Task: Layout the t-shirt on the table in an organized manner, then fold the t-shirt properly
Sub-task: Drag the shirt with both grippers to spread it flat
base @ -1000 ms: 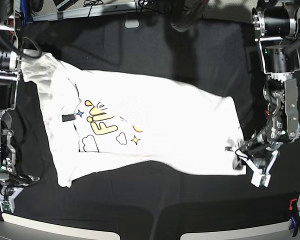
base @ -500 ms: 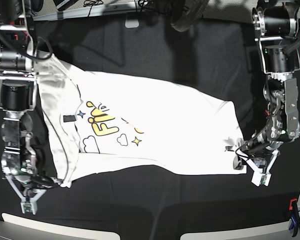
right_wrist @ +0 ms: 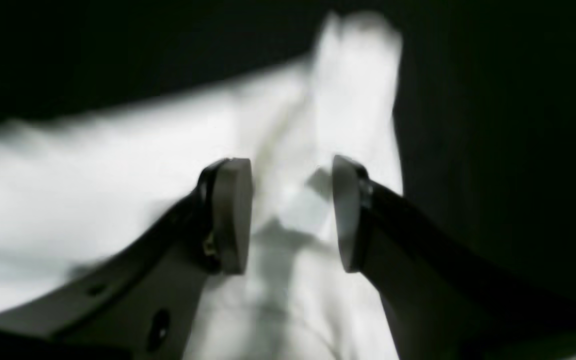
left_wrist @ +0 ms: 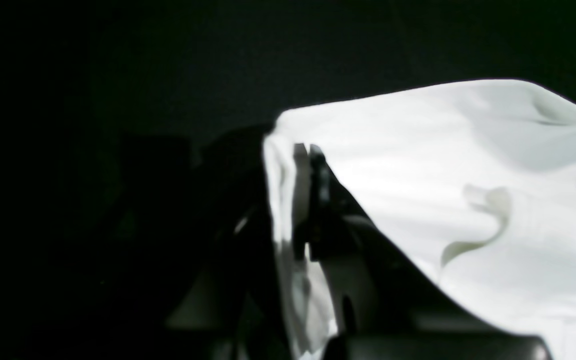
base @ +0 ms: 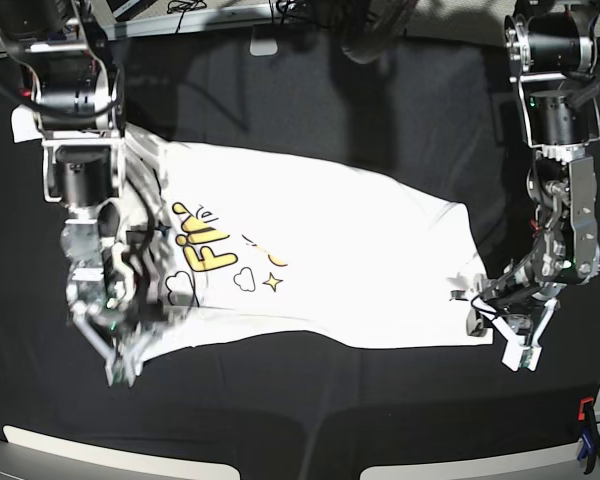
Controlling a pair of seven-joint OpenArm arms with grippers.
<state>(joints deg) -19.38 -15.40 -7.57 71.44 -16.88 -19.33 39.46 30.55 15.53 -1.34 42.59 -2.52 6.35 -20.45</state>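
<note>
The white t-shirt (base: 330,250) lies spread on the black table (base: 380,90), its print (base: 205,245) facing up. At the shirt's lower right corner my left gripper (base: 492,325) is shut on the hem. The left wrist view shows its dark fingers (left_wrist: 320,200) pinching the folded edge of the t-shirt (left_wrist: 443,165). My right gripper (base: 120,368) hovers over the shirt's lower left corner. In the right wrist view its pads (right_wrist: 230,215) stand apart, the right gripper (right_wrist: 288,215) open over blurred white t-shirt cloth (right_wrist: 358,75).
An orange-and-blue clamp (base: 586,425) sits at the table's right front corner. A small white object (base: 265,45) lies at the far edge. A pale strip of table edge (base: 80,445) runs along the front.
The right arm swung in from the far left over the shirt's left side and its jaws opened. The shirt's upper left part now reaches farther left. The left arm stayed in place, still gripping.
</note>
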